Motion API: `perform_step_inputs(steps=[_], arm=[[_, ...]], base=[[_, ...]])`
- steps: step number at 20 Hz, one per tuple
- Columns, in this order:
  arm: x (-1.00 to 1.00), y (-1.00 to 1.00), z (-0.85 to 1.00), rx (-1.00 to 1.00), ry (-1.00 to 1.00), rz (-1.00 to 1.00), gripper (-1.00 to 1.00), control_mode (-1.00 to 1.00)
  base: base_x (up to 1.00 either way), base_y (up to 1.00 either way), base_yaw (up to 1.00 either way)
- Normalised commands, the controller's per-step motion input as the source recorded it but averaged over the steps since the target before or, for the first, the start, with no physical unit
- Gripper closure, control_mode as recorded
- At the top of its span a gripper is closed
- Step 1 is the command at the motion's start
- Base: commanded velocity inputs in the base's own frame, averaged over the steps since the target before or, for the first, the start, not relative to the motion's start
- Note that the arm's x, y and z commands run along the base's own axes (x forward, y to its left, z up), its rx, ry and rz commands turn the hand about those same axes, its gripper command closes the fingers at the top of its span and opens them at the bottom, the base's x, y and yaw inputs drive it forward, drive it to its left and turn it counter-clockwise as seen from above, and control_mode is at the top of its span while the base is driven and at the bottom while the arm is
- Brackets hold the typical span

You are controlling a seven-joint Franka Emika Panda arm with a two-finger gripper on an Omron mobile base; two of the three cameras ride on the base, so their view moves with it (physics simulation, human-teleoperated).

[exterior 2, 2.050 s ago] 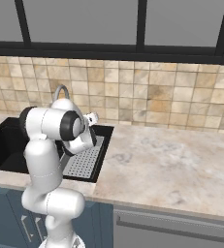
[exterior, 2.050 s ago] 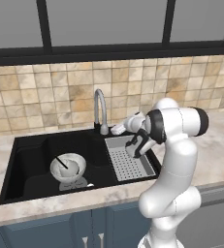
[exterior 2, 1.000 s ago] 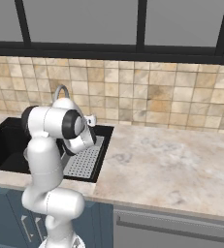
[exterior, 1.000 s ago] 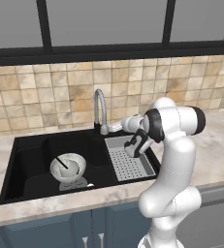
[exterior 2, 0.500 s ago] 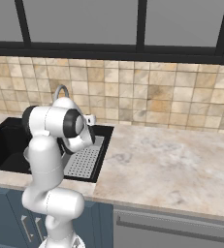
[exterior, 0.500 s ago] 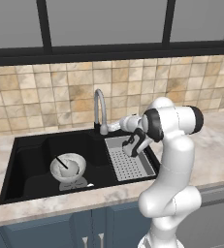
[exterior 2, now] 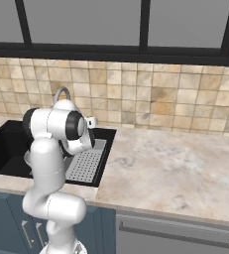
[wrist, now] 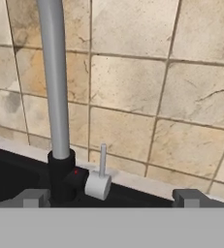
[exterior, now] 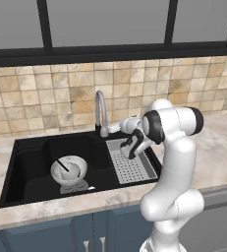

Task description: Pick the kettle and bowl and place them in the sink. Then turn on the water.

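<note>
The black sink [exterior: 31,157] holds the whitish bowl [exterior: 69,171] on its floor. The kettle's thin black handle [exterior: 62,164] shows at the bowl; I cannot tell its body apart from the bowl. My gripper [exterior: 116,129] hangs open and empty just right of the silver faucet [exterior: 101,110], level with its base. In the hand view the faucet pipe [wrist: 55,87] rises at left, and its small grey lever [wrist: 102,178] stands upright between my spread fingertips [wrist: 33,197]. No water stream shows. From the right, the gripper [exterior 2: 91,121] sits behind the drain tray [exterior 2: 88,161].
The grey perforated drain tray [exterior: 129,162] lies under my forearm at the sink's right side. A tiled wall [exterior: 134,88] stands close behind the faucet. Marble counter [exterior 2: 175,163] stretches to the right of the sink [exterior 2: 7,144].
The hand has edged slightly left toward the faucet base. The bowl and kettle have not moved, and the jaws stay open.
</note>
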Motion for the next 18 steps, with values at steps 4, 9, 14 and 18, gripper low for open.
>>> perform_step_inputs(steps=[4, 9, 14, 18], arm=[[0.0, 0.0, -0.21, 0.09, -0.09, -0.01, -1.0, -1.0], [0.0, 0.0, -0.25, 0.11, -0.11, 0.0, -1.0, -1.0], [0.0, 0.0, -0.33, 0.1, -0.13, 0.0, -1.0, -1.0], [0.0, 0.0, -0.36, 0.05, -0.17, 0.0, -1.0, -1.0]], base=[[0.0, 0.0, 0.0], [0.0, 0.0, 0.0], [0.0, 0.0, 0.0], [0.0, 0.0, 0.0]])
